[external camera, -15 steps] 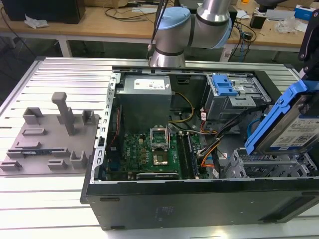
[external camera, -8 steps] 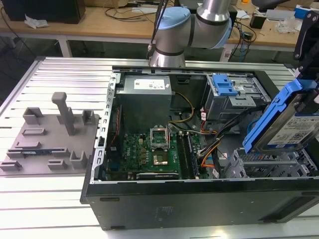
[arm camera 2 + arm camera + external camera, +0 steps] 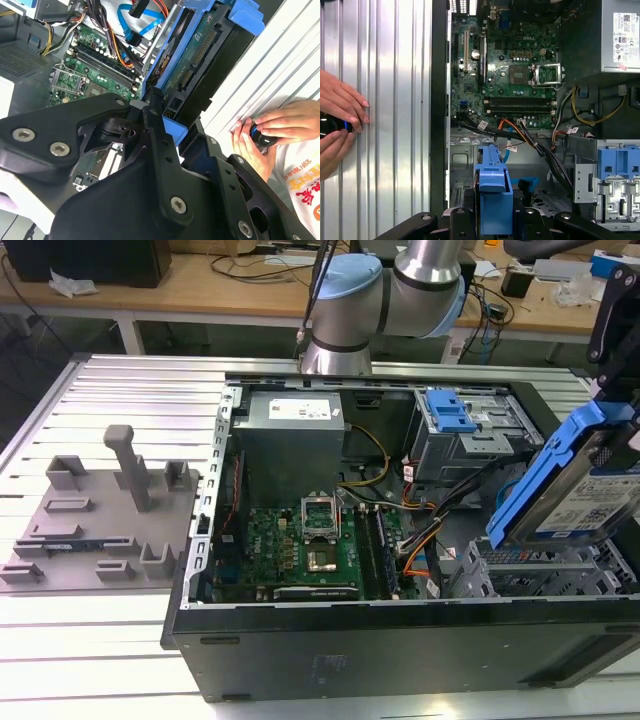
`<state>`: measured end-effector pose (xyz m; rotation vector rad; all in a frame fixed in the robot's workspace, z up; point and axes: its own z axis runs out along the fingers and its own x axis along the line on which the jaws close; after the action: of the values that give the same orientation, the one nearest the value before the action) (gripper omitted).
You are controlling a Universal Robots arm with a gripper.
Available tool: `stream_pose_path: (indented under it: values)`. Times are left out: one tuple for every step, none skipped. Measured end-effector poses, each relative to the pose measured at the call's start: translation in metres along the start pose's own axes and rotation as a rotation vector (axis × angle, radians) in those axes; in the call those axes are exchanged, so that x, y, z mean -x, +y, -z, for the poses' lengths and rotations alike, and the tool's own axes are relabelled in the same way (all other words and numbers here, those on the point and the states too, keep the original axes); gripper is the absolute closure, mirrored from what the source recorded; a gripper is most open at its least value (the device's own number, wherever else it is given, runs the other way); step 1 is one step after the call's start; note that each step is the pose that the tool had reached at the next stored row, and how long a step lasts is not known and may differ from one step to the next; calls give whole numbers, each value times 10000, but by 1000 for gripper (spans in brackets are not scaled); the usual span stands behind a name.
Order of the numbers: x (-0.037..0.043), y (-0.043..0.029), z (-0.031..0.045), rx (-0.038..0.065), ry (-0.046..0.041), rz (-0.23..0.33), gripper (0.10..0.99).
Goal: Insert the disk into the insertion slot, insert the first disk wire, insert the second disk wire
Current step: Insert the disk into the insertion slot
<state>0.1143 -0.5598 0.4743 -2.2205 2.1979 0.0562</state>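
Your claw (image 3: pixel 492 222) is clenching the disk (image 3: pixel 575 485) by its blue frame, carrying it tilted with one end raised. The disk is hanging over the insertion slot (image 3: pixel 545 570) at the exterior view's right end of the open computer case (image 3: pixel 400 650), not yet sitting inside it; you cannot tell whether its lower corner is touching the slot. Loose orange wires (image 3: pixel 420 545) are lying between the circuit board (image 3: pixel 300 540) and the slot. Beside the case, a person's hands (image 3: pixel 340 120) are resting on the ribbed bench (image 3: pixel 395 100), cupping a small black device (image 3: pixel 332 125).
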Motion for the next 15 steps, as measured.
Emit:
stream_pose_path:
  values:
    - [-1,0,-7,0,0,0,722]
    - [-1,-1,-14,0,-1,0,722]
    - [-1,-2,-23,0,-1,0,722]
    - [-1,-3,-29,0,0,0,722]
    - [-2,-4,-36,0,0,0,722]
    - [-2,-6,-42,0,0,0,722]
    - [-2,-9,-50,1,0,0,722]
    - [-3,-10,-58,0,-1,-1,722]
    - [-3,-11,-65,0,-1,-1,722]
    - [-3,-12,-75,0,0,0,722]
    - [-4,-12,-81,0,0,0,722]
    - [-4,-12,-87,0,0,0,722]
    - [-4,-12,-93,0,0,0,722]
    - [-4,-12,-99,0,0,0,722]
    - [-5,-12,-111,0,-1,0,722]
